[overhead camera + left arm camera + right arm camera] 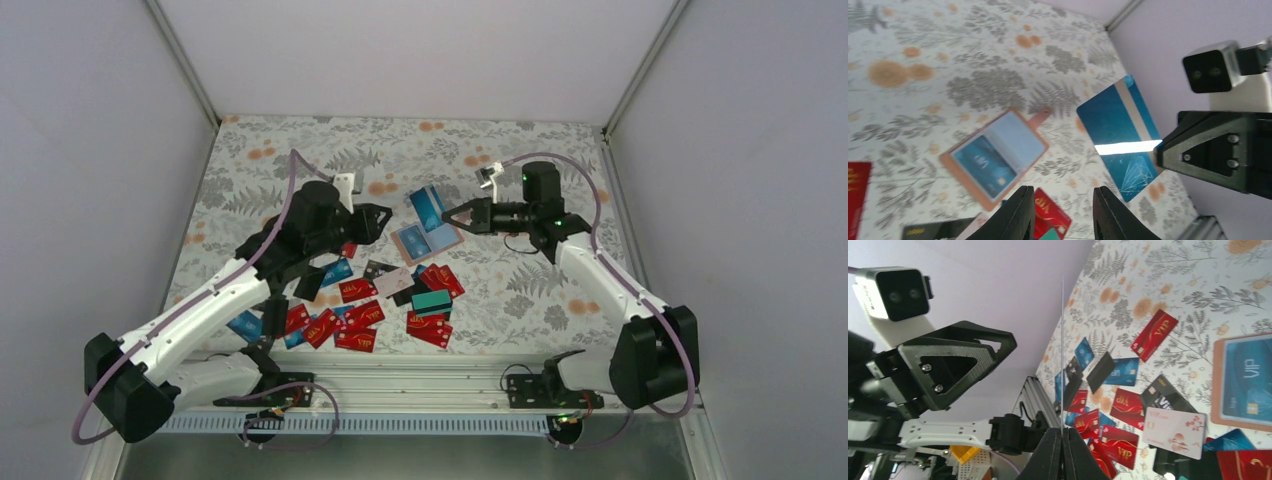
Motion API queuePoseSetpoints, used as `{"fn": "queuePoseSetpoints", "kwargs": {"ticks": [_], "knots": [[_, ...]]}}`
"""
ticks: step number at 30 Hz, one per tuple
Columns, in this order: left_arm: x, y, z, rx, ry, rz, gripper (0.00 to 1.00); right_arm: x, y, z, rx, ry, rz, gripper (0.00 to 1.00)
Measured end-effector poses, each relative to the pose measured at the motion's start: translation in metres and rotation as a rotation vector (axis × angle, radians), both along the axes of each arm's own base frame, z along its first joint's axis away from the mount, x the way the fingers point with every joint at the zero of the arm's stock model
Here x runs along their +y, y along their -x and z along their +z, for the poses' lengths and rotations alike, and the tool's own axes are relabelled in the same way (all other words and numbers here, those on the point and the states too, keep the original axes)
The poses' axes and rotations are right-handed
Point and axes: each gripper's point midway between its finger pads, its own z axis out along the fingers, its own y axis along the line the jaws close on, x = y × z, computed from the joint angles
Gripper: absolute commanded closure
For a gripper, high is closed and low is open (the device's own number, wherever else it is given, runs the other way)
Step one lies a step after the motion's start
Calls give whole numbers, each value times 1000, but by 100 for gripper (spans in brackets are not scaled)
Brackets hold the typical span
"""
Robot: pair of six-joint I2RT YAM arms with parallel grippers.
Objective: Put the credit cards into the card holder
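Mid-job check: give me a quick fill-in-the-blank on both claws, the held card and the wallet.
1. The right claw is shut on a flat ____ plastic card, lifted off the table.
2. The tan leather-like card holder lies ____ on the flower-patterned table, a card already showing inside.
3. The left claw has its fingers apart and holds ____.
4. Most of the loose plastic cards scattered near the arms are ____.

Missing words: blue; open; nothing; red.
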Motion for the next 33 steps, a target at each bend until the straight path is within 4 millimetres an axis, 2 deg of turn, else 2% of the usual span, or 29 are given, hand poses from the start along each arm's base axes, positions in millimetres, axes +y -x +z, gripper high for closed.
{"fn": "queuePoseSetpoints", "kwargs": {"ticks": [7,16,22,28,33], "knots": [[-26,4,29,-53,139,-120,68,-3,12,28,-35,-81,41,96],[-47,12,68,-118,314,-237,68,0,18,47,-22,-146,82,96],[-54,13,71,-109,356,-263,69,0,19,63,-26,-178,77,96],[-56,13,75,-108,381,-269,68,-2,22,89,-62,-216,65,96],[-59,15,76,-113,412,-289,69,-2,23,99,-73,-234,68,96]]}}
